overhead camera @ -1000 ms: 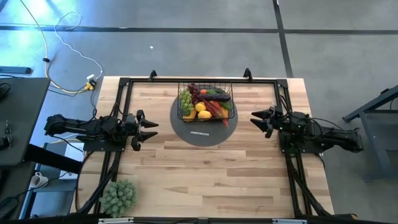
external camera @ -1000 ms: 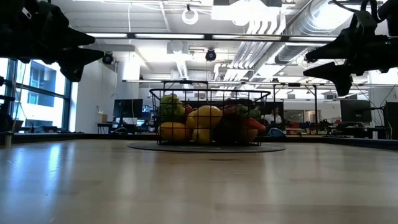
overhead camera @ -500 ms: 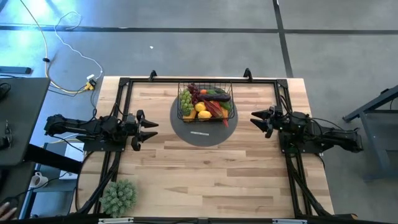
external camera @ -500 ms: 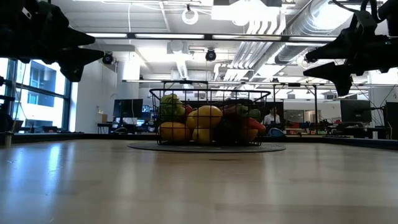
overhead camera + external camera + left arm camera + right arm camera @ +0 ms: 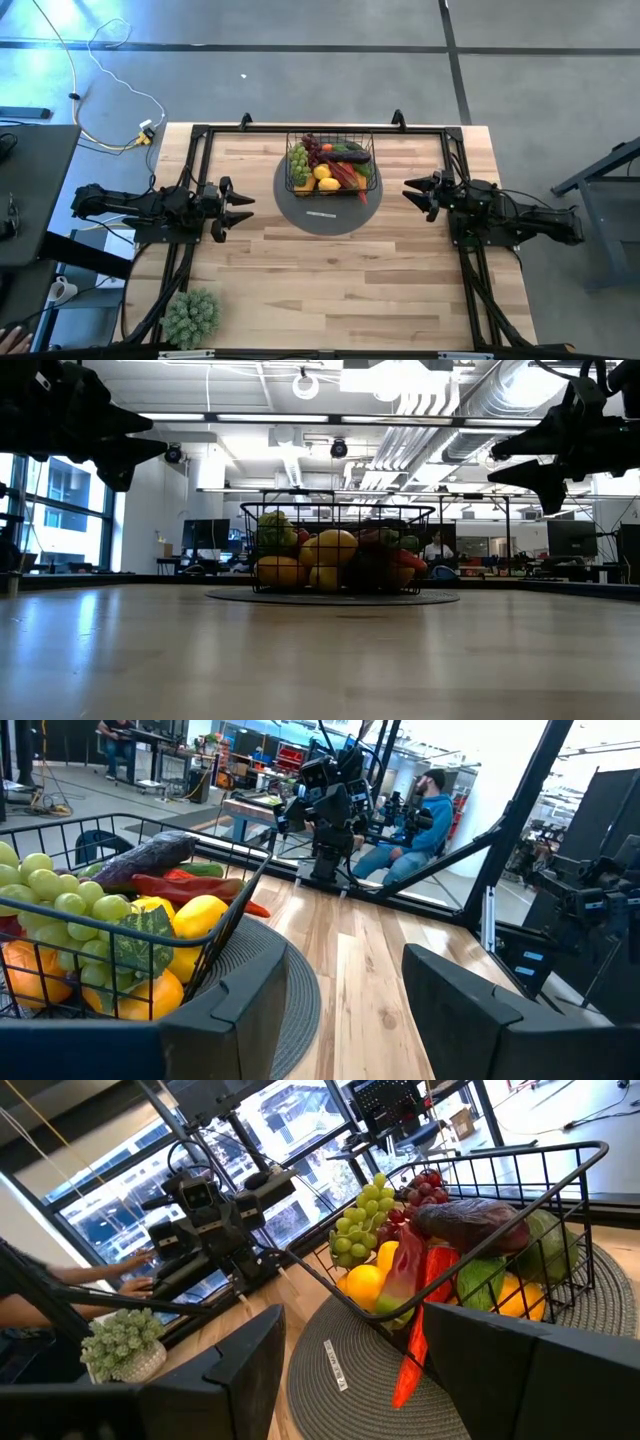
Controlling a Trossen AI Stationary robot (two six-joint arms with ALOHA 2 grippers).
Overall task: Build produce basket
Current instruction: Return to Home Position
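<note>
**Basket full, arms parked, nothing shifted**

The basket (image 5: 331,160) sits on the round grey mat (image 5: 320,216) near the back middle of the table (image 5: 330,290). It is heaped with produce (image 5: 328,172), exactly as a second ago. The left gripper (image 5: 243,208) and right gripper (image 5: 408,192) hover on either side, well apart from it and unmoved, both with jaws half open and empty.

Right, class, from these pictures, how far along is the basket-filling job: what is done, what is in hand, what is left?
Done: the basket on the grey mat holds grapes, a lemon, a chili and an eggplant; no fruit lies loose on the table. In hand: nothing; the left gripper and right gripper hang open and empty at either side. Left: seemingly nothing to load.
</note>
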